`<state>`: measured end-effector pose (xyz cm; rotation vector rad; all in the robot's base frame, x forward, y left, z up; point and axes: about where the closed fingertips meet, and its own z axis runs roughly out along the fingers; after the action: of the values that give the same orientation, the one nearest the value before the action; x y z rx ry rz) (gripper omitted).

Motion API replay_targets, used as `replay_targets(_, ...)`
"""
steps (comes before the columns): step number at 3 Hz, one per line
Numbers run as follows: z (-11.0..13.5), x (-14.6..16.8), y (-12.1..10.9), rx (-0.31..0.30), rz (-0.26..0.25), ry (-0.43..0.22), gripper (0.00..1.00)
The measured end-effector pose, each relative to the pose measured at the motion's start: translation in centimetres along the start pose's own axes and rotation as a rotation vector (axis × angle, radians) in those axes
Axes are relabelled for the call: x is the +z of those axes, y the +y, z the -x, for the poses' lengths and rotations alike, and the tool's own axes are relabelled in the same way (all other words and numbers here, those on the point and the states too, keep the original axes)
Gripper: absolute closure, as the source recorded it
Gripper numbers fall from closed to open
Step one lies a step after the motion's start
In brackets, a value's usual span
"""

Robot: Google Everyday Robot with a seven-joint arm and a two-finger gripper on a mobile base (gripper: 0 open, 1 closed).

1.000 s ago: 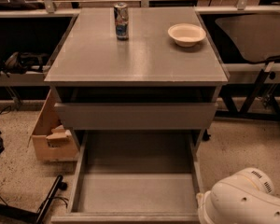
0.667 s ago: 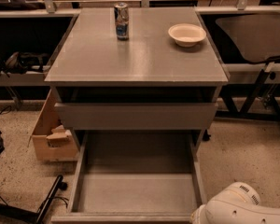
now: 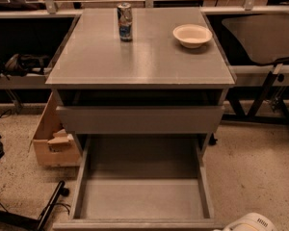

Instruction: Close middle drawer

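The middle drawer is pulled far out of the grey cabinet. Its wide, deep tray is empty, and its front edge lies along the bottom of the camera view. Above it, a slimmer grey drawer front stands out a little under the cabinet top. My gripper is out of view. Only a white rounded part of my arm shows at the bottom right corner, just right of the open drawer's front corner.
A drink can and a white bowl stand at the back of the cabinet top. A cardboard box sits on the floor at the cabinet's left. A black chair is at the right, and cables and a black bar lie at the lower left.
The white part of my arm has sunk lower at the bottom right corner, so less of it shows. The drawers, can and bowl have not moved.
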<state>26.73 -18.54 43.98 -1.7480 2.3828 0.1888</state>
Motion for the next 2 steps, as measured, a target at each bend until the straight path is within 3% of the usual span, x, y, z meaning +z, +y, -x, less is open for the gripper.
replay_targets(1, 1.1, 1.1, -0.4, 0.02, -0.045, -0.072, 1.0)
replay_targets(2, 3.2, 2.9, -1.5, 0.062, -0.052, -0.129, 1.0)
